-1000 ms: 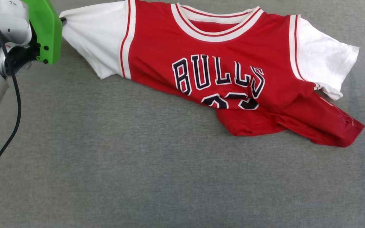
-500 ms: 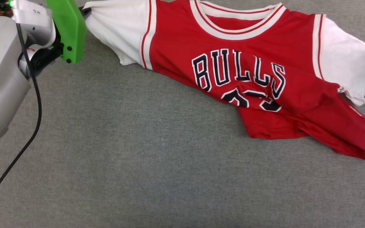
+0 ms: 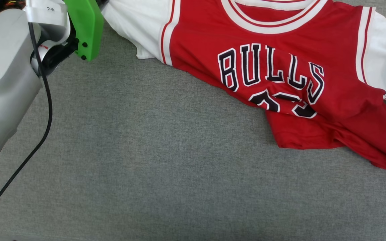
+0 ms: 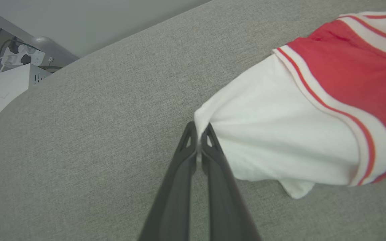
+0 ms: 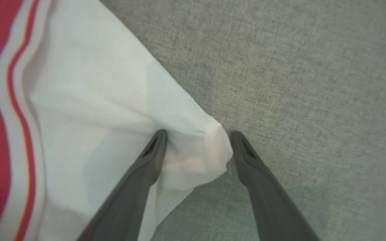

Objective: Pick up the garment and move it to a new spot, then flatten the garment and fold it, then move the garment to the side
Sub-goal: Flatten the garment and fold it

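**One sleeve pinched, the other only straddled: a lopsided pull is the main risk**

The left claw [image 4: 198, 135] is clenched on the very edge of the left sleeve [image 4: 280, 140], with only a thin fold of white cloth between its tips. The right claw [image 5: 196, 139] is released and spread wide. The corner of the right sleeve [image 5: 95, 100] lies between its fingers, touching the left one and just short of the other, and is not pinched.

The garment [image 3: 196, 40] lies chest-up on the grey worktop [image 3: 146, 150]. Its collar runs off the top of the head view. The hem [image 3: 307, 137] is bunched and turned under, so it hides the lower part of the number.

**What could go wrong**
- The left grip is shallow, so a firm tug could slip the cuff out.
- Pulling from the left alone would probably drag the garment askew and deepen the creases, because the right side is free.
- If the right claw closes where it is, it may catch only the sleeve's tip and lose it under tension.
- The tucked hem may stay folded under unless it is dealt with separately.

**Count**
- one garment
- two sleeves
- two claws
- one green housing [image 3: 85, 30] on the left arm
- one black cable [image 3: 45, 110]
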